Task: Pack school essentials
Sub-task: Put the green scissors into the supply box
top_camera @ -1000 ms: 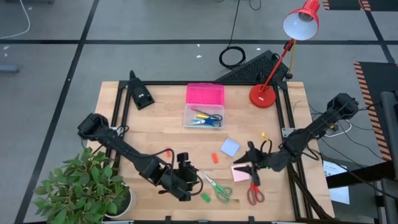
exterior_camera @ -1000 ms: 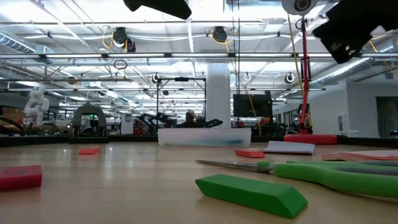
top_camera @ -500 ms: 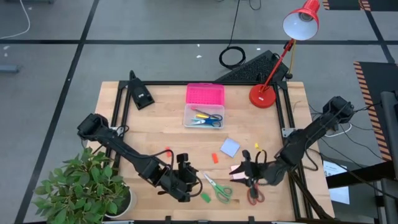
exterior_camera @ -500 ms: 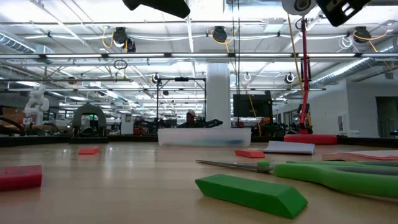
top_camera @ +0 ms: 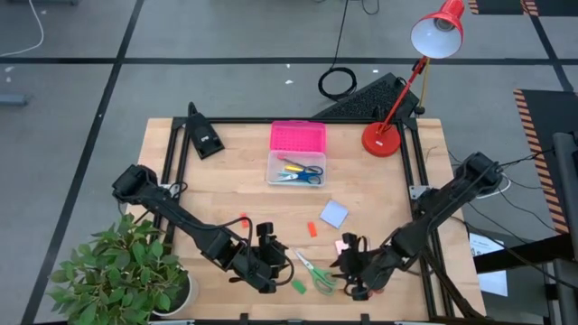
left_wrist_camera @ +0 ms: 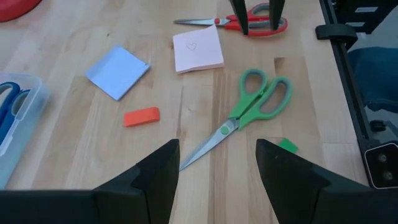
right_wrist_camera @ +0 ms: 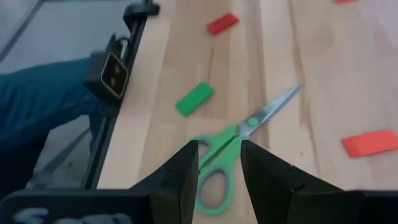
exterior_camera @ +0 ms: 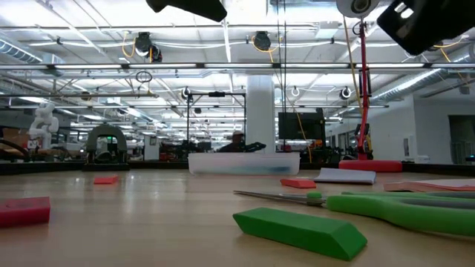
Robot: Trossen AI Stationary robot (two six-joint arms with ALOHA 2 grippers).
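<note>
1. Left claw point(top_camera: 271, 253): hovers well above the counter point(top_camera: 235, 194), fingers spread, holding nothing.
2. Green scissors point(top_camera: 316, 272): lie flat just right of the left claw, between both claws; a green eraser point(top_camera: 297, 286) sits beside the blades.
3. Right claw point(top_camera: 354, 269): fingers parted with a narrow gap, empty, directly beyond the green handles; the red scissors point(left_wrist_camera: 249, 18) lie under it.

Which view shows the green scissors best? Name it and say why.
The left wrist view: the green scissors lie whole and unobstructed. The high view shows them small, the right wrist view partly behind that gripper's fingers, the low view only side-on.
</note>
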